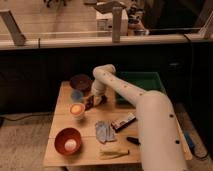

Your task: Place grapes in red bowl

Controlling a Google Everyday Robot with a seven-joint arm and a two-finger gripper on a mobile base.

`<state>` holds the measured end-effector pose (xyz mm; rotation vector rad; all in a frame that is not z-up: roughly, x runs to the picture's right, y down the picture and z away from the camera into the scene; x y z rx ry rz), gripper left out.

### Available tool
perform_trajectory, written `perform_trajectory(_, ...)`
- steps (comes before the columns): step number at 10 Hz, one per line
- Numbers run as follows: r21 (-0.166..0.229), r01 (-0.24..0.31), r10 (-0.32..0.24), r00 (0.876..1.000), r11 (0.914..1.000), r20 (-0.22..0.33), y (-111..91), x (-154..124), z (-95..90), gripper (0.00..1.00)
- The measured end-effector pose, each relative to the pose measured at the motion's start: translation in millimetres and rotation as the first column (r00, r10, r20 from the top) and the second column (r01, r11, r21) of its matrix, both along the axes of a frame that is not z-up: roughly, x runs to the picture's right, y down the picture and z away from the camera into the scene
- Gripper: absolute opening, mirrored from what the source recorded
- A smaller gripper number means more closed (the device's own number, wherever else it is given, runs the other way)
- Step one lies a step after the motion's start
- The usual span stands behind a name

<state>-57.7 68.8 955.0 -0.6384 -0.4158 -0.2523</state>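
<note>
The grapes [89, 103] are a small dark reddish cluster on the wooden table [60, 125], just right of the pale cup. My gripper [95, 100] is down at the table right by the grapes, at the end of the white arm that reaches in from the lower right; whether it touches them I cannot tell. The red bowl [62, 142] sits at the table's front left, well in front of the gripper, with a pale round object [71, 144] inside it.
A dark purple bowl [80, 81] stands at the back, with a small blue cup [76, 95] and a pale cup with orange inside [76, 109] in front of it. A blue cloth [104, 131], snack bar [123, 121], black pen [132, 140] and yellowish item [114, 153] lie mid-table. A green bin [142, 82] is at the back right.
</note>
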Motion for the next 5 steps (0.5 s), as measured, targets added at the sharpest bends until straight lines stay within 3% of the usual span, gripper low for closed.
perform_trajectory(3, 0.044, -0.002, 0.002, 1.0, 0.999, 0.002, -19.7, 9.1, -15.4, 0.0)
perform_trajectory(5, 0.09, 0.006, -0.007, 1.0, 0.996, 0.015, -43.0, 13.7, -37.0, 0.0)
